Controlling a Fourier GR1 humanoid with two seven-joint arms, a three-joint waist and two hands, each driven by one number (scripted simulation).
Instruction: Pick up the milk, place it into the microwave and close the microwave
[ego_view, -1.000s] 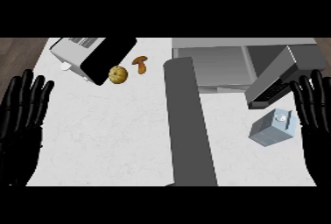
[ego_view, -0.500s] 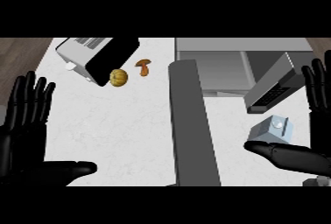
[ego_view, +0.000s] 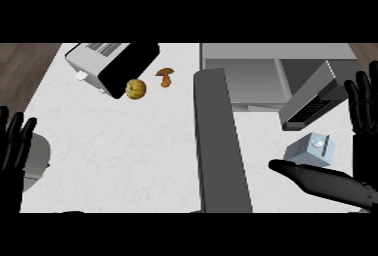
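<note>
Since the earlier frame my right hand (ego_view: 325, 181) has slid left under the milk (ego_view: 313, 150), fingers (ego_view: 363, 100) straight and apart, so the carton sits just far of the thumb on the worktop (ego_view: 125, 145), near the open microwave (ego_view: 258, 75).

right hand (ego_view: 328, 182) is open near the milk (ego_view: 311, 150) — not touching it.

A toaster (ego_view: 103, 62) stands at the far left corner of the white tabletop (ego_view: 125, 160). Just beside it lies a yellowish potato (ego_view: 136, 89), and a brown mushroom (ego_view: 166, 76) sits near that.
</note>
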